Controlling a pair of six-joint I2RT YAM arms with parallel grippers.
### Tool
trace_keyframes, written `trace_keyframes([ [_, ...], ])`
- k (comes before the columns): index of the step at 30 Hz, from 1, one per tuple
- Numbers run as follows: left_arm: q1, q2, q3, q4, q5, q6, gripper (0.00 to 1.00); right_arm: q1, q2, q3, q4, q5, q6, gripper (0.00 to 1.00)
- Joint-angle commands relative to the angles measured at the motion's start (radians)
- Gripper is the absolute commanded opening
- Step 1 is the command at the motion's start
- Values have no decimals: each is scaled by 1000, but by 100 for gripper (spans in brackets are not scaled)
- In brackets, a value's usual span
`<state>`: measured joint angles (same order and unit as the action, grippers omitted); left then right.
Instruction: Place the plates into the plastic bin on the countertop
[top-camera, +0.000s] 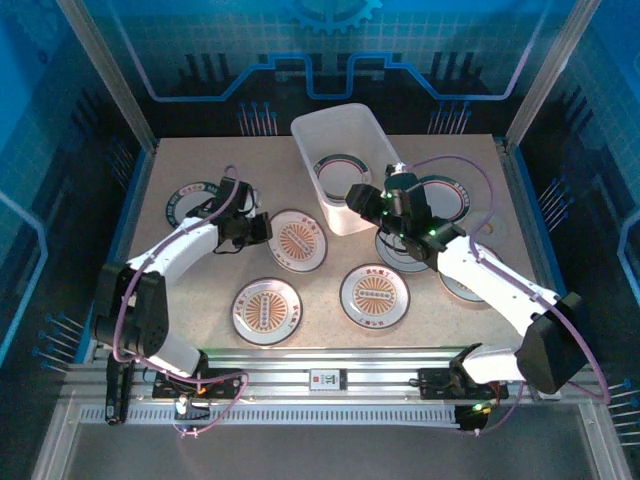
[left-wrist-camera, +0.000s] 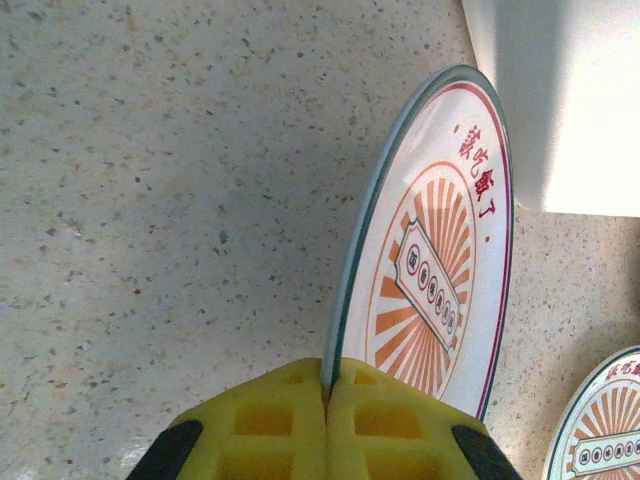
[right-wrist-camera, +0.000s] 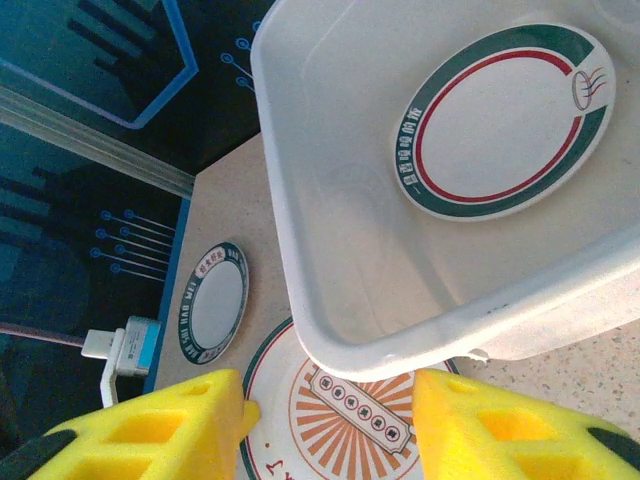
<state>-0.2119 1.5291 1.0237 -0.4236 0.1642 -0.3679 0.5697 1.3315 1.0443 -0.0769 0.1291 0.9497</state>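
Plates (top-camera: 375, 295) are spread flat over the beige speckled worktop (top-camera: 200, 270), which is edged in blue. It is enclosed by blue panels (top-camera: 90, 150) printed with pale circuit-like lines and framed by metal posts (top-camera: 105, 70). A rail (top-camera: 400, 372) is fixed along the near edge.

The plastic bin (top-camera: 350, 215) is set at the far middle of the worktop, and one dark-rimmed plate (top-camera: 345, 168) is laid flat on its floor.

A sunburst plate (top-camera: 298, 240), just left of the bin's near end, is clamped by its rim in the left hand (top-camera: 265, 228). In the left wrist view the rim is seen pinched where the yellow pads (left-wrist-camera: 290, 420) meet, with bare speckled surface to its left. Whether it is lifted clear of the worktop cannot be told.

The right hand (top-camera: 352, 195) is held at the bin's near right corner. Its pads (right-wrist-camera: 170, 435) are spread wide with nothing gripped, and are seen before the bin's near wall.

A second dark-rimmed plate (top-camera: 190, 205) is left at the far left, well apart from the bin.
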Motion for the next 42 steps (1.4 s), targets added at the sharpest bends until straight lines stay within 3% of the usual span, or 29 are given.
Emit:
trace_keyframes([
  [1, 24, -59, -2, -17, 21, -29, 1, 14, -25, -5, 22, -13, -9, 49],
  [13, 92, -226, 9, -80, 5, -15, 0, 33, -18, -26, 78, -98, -18, 51],
  [16, 138, -271, 20, -71, 60, -46, 0, 33, -3, -16, 91, -141, -33, 53],
  [24, 156, -341, 110, -63, 58, -56, 0, 33, 58, 31, 101, -234, -46, 59],
  [28, 157, -346, 140, -16, 144, -94, 0, 33, 92, 56, 119, -275, -45, 65],
  [42, 139, -335, 109, 205, 335, -177, 0, 28, 214, 76, 251, -356, 76, 51],
])
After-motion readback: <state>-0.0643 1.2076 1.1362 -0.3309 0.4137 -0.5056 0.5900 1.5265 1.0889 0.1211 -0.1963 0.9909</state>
